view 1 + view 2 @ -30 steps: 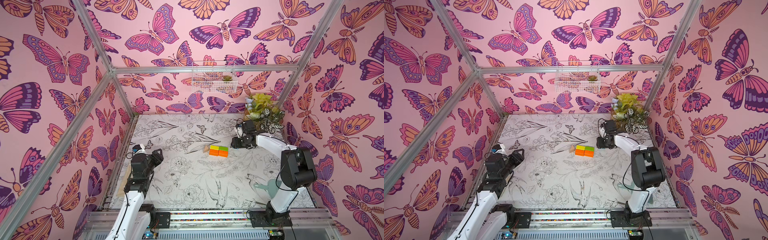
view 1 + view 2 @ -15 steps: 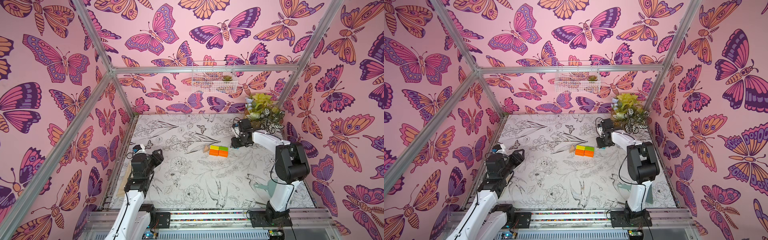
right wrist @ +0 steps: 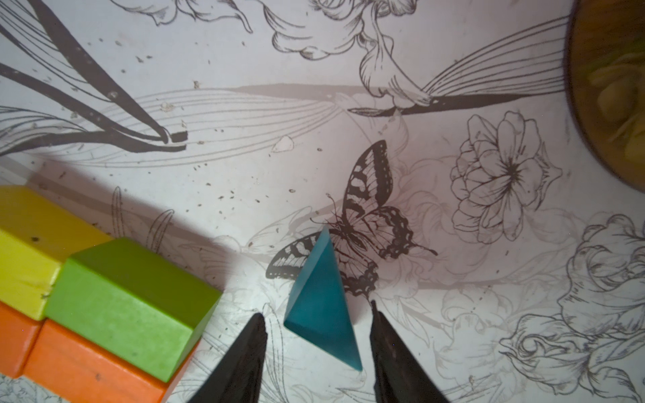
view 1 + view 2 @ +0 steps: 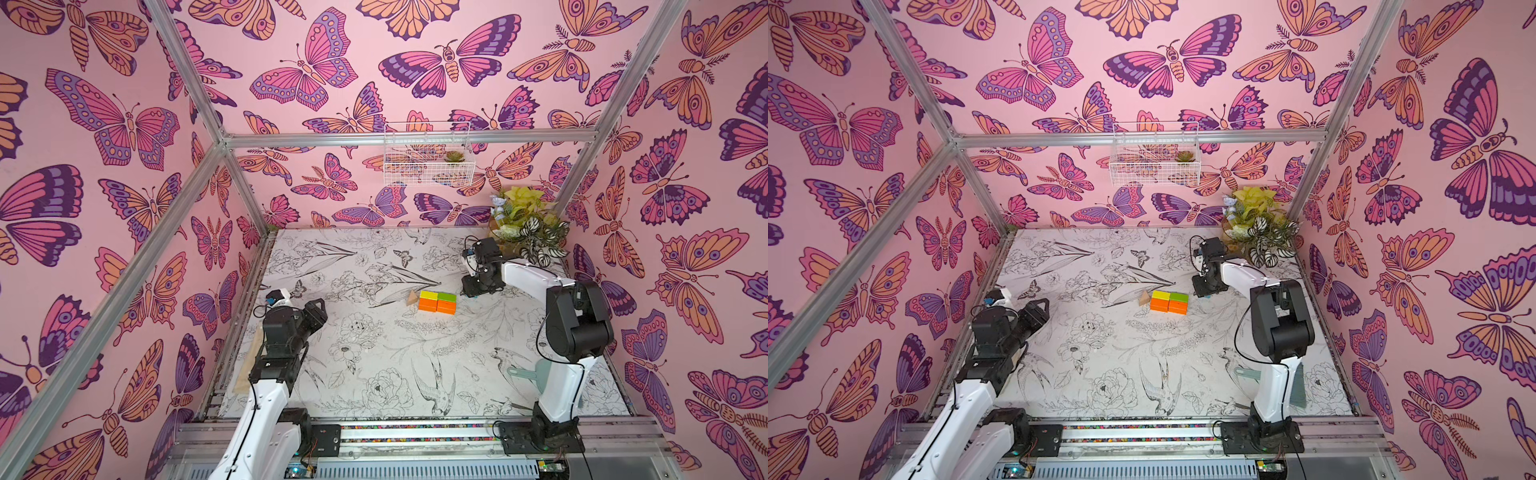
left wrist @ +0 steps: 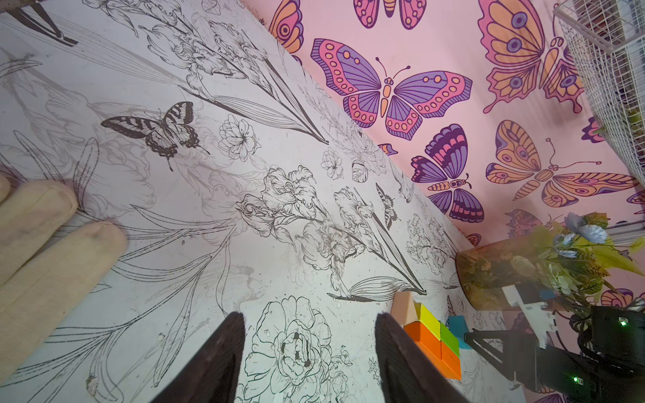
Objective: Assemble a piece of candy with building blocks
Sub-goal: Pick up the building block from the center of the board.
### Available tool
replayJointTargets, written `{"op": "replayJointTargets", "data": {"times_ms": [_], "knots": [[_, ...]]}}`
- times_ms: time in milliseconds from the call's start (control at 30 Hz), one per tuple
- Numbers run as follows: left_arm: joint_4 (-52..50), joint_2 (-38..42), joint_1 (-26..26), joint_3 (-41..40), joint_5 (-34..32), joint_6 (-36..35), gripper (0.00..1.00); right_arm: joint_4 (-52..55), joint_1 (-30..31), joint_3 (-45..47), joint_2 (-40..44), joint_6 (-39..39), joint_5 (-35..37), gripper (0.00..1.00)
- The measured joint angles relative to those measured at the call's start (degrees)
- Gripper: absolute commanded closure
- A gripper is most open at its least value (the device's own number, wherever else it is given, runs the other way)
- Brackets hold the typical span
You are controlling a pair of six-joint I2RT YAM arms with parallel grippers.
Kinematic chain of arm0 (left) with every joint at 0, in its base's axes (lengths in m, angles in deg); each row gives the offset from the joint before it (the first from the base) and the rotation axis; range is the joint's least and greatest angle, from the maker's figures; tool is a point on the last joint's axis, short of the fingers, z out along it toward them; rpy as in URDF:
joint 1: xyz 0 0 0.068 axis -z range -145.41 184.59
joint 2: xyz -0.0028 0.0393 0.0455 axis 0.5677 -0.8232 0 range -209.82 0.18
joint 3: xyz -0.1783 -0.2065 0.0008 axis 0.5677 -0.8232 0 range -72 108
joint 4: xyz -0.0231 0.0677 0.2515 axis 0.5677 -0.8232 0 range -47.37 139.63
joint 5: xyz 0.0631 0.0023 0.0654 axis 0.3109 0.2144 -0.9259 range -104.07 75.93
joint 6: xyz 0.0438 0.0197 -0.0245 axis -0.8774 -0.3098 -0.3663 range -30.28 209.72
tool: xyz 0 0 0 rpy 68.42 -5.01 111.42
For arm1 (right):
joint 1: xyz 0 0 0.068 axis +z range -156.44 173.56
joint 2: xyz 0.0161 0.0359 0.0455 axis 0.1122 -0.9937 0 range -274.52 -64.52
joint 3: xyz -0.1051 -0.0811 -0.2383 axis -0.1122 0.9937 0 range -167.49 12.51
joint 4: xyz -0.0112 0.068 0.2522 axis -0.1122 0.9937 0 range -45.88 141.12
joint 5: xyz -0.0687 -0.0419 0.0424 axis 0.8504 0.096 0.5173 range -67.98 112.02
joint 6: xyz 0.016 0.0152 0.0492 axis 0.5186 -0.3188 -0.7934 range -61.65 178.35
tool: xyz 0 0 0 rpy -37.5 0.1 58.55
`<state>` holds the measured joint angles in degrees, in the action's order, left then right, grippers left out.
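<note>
Bricks of the candy's body sat in a tight rectangle near the middle of the table point(image 4: 374, 353): the yellow brick point(image 4: 428, 296) and green brick point(image 4: 446, 297) side by side on the far row, the orange bricks point(image 4: 428, 306) along the near row, all touching. The tan triangle point(image 4: 412, 298) rested against the yellow end. The teal triangle point(image 3: 323, 303) lay flat on the table just beside the green end, with a strip of bare table between them. The right gripper point(image 3: 316, 309) stood low over it, its jaws apart, one on either side of the triangle with a thin gap at each, so nothing was clamped. Compared with a second before, the right arm point(image 4: 577, 324) had drawn its elbow in toward the table's middle and its wrist stood more upright above the teal triangle, while the bricks and the tan triangle had not shifted. The left arm point(image 4: 286, 332) had kept its place near the left edge, the left gripper point(image 5: 309, 314) with jaws apart and empty
</note>
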<state>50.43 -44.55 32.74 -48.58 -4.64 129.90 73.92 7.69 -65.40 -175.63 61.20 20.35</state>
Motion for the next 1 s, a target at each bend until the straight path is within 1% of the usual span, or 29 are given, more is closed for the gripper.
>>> {"op": "replayJointTargets", "data": {"times_ms": [367, 1000], "knots": [[0.0, -0.2, 0.0, 0.0, 0.0, 0.4, 0.37, -0.2, 0.3, -0.1, -0.7, 0.0, 0.0, 0.55], [0.0, -0.4, 0.0, 0.0, 0.0, 0.8, 0.37, -0.2, 1.1, -0.4, -1.6, -0.2, 2.6, 0.63]]}}
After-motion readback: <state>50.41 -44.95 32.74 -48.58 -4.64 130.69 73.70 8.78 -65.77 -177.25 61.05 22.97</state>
